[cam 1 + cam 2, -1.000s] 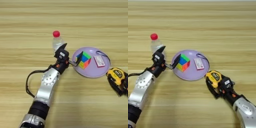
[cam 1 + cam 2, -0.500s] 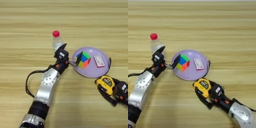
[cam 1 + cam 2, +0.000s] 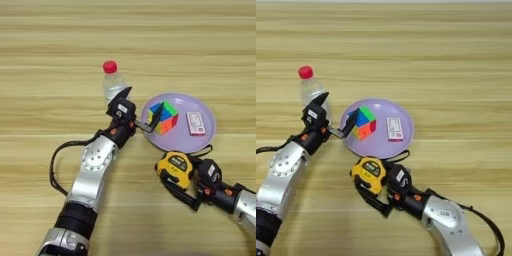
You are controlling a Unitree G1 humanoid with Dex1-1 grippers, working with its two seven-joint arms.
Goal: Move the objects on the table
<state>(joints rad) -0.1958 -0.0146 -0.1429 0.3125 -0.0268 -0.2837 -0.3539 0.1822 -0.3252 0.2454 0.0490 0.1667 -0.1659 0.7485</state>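
A clear bottle with a red cap stands upright on the table, left of the lilac plate. The multicoloured cube lies on the plate's left half. My left gripper is open between the two. One finger points up against the bottle's near side, and the other finger reaches the cube's left face. My right gripper is shut on the yellow-and-black tape measure, just in front of the plate's near rim.
A small red-and-white card lies on the right half of the plate. A black cable loops out beside my left forearm. The wide far part of the table and its left side hold nothing else.
My right gripper has carried the tape measure leftwards from the right edge to in front of the plate. The left arm and bottle have hardly moved; the cube has turned a little and shifted slightly left with the plate.
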